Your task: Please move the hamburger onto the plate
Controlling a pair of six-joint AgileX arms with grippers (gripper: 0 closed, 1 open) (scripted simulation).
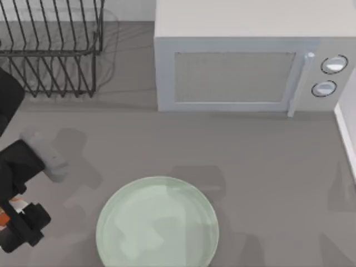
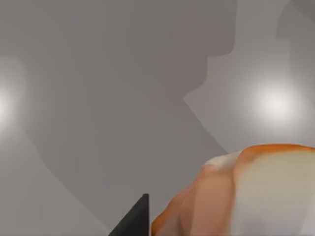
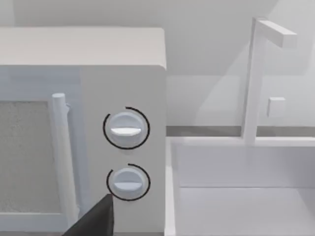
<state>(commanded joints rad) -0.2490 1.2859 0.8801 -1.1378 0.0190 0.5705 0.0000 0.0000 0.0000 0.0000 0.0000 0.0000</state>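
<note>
The hamburger (image 1: 16,204), a small orange-and-white lump, sits between the black fingers of my left gripper (image 1: 18,214) at the table's front left, left of the plate. My left gripper is shut on it. In the left wrist view the hamburger (image 2: 251,191) looms close beside one dark fingertip (image 2: 135,223), with bare grey table beyond. The plate (image 1: 157,222) is a large pale mint-green dish at the front middle of the table, with nothing on it. A dark finger (image 3: 96,221) of my right gripper shows in the right wrist view, facing the microwave's knobs.
A white microwave (image 1: 245,67) stands at the back right, door closed, with two knobs (image 3: 126,129). A black wire dish rack (image 1: 53,47) stands at the back left. A white sink (image 3: 241,187) with a tap borders the table's right side.
</note>
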